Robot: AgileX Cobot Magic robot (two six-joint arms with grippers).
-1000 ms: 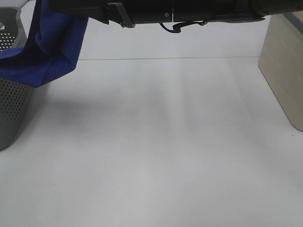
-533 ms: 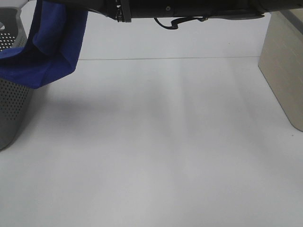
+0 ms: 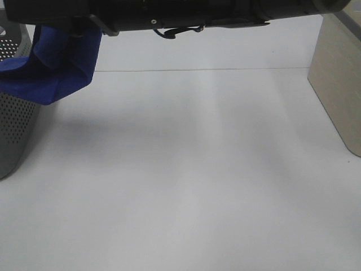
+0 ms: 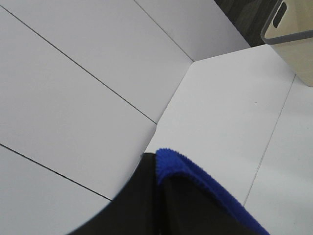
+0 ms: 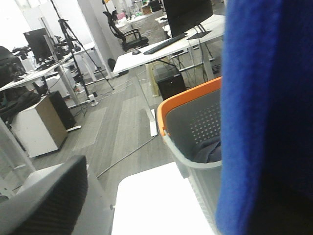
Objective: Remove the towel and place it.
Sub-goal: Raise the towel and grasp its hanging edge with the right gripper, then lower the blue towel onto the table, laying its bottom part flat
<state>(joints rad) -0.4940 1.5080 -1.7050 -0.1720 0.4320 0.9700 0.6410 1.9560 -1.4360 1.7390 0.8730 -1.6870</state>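
The royal-blue towel [image 3: 56,68] hangs from the top left in front of the grey perforated basket [image 3: 14,130]. My right arm [image 3: 197,11] reaches across the top of the exterior view to the towel's upper end, and its fingertips are hidden there. In the right wrist view the towel [image 5: 264,112] fills the right side, with the orange-rimmed basket [image 5: 193,122] behind it. In the left wrist view my left gripper [image 4: 159,196] shows as dark fingers closed around a towel edge [image 4: 195,176].
A beige box [image 3: 338,79] stands at the table's right edge and also shows in the left wrist view [image 4: 293,44]. The white table [image 3: 192,169] spreads between basket and box. A thin seam line [image 3: 197,70] crosses the table at the back.
The right arm has shifted left and slightly down along the top of the view. The towel hangs much as before.
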